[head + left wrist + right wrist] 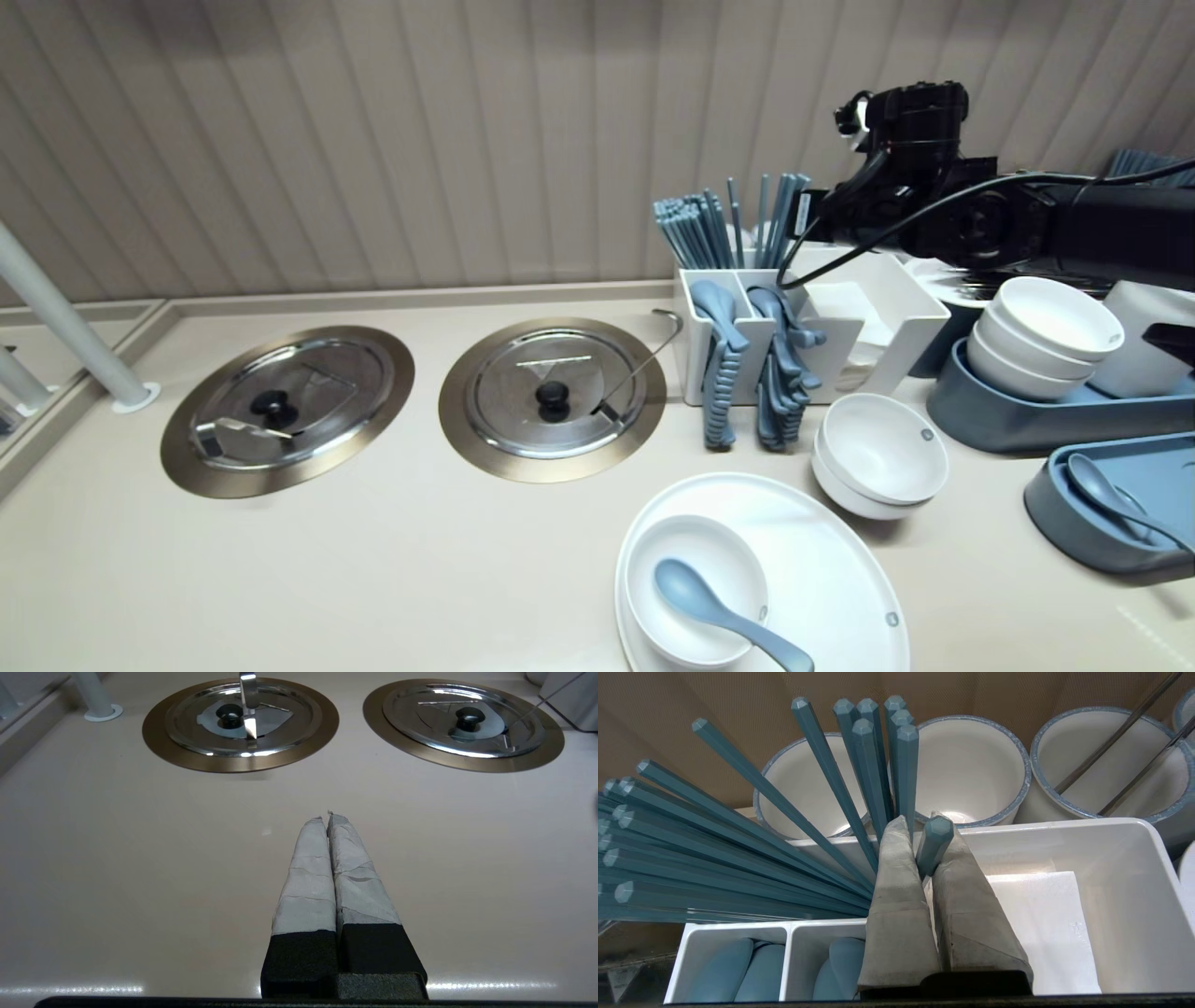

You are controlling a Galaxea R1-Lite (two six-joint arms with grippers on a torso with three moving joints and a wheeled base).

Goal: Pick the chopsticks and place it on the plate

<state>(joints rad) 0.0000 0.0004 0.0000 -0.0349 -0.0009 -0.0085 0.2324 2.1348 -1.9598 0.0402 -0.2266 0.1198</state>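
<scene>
A white caddy point(901, 317) at the back of the counter holds several upright blue chopsticks point(695, 229) and blue spoons point(719, 373). My right arm point(934, 187) reaches in from the right above it. In the right wrist view my right gripper point(921, 822) is shut on the top end of one blue chopstick point(934, 842), apart from the leaning bunch point(738, 830). Beside the fingers lies a white napkin compartment point(1041, 924). My left gripper point(327, 817) is shut and empty, low over bare counter, short of the two steel lids point(240, 718).
Two round steel lids with black knobs point(288, 406) point(553, 397) sit flush in the counter. A white plate point(822, 560) carries a bowl point(653, 560) with a blue spoon point(709, 607). Stacked bowls point(882, 453) and blue trays point(1027, 420) crowd the right. A white post point(75, 327) stands far left.
</scene>
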